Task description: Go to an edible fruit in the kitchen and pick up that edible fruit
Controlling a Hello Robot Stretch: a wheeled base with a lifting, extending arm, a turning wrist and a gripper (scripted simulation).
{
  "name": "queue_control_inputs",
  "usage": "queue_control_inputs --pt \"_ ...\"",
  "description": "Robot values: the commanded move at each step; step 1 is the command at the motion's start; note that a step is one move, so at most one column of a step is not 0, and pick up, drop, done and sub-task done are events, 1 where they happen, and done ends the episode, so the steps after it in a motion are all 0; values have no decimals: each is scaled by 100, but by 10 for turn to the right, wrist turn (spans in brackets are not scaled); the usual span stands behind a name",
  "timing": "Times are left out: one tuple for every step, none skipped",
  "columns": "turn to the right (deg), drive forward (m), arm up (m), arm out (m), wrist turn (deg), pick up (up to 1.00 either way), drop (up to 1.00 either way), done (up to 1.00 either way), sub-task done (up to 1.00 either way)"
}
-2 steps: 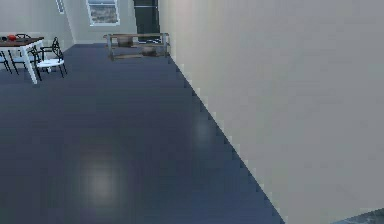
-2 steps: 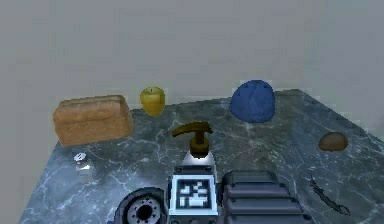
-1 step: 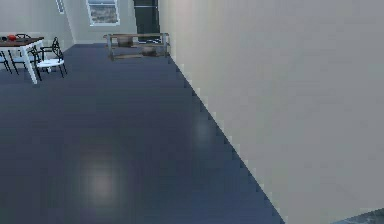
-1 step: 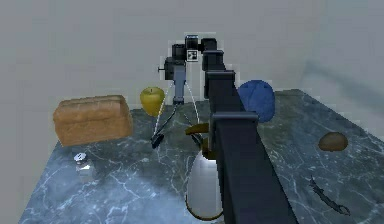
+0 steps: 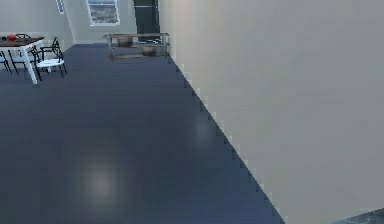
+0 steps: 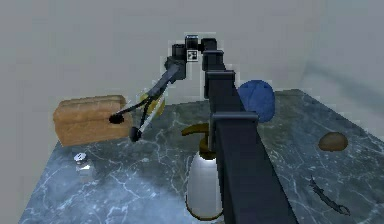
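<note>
In the arm side view my arm [image 6: 235,120] reaches out over a grey marble countertop [image 6: 110,190]. The gripper [image 6: 136,122] hangs at its far end, fingers pointing down to the left, right by a brown loaf of bread [image 6: 85,120]. A rounded yellow object lies on the counter behind the fingers, partly hidden by them; what it is I cannot make out. With the loaf lying behind the fingers, I cannot tell whether the gripper holds anything. A small brown oval thing [image 6: 333,142] lies on the counter at the right.
On the counter stand a white spray bottle [image 6: 205,180], a round blue thing [image 6: 258,97], a small pale object [image 6: 80,157] and a dark utensil [image 6: 325,192]. The forward view has a dark floor [image 5: 120,130], a long wall [image 5: 290,90] at right, a dining table with chairs [image 5: 25,50] and a low shelf [image 5: 138,46].
</note>
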Motion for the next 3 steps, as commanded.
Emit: queue_control_inputs --pt "0 0 0 0 450 0 0 0 0" --pt "0 0 0 0 450 0 0 0 0" --pt "0 0 0 0 30 0 0 0 0"
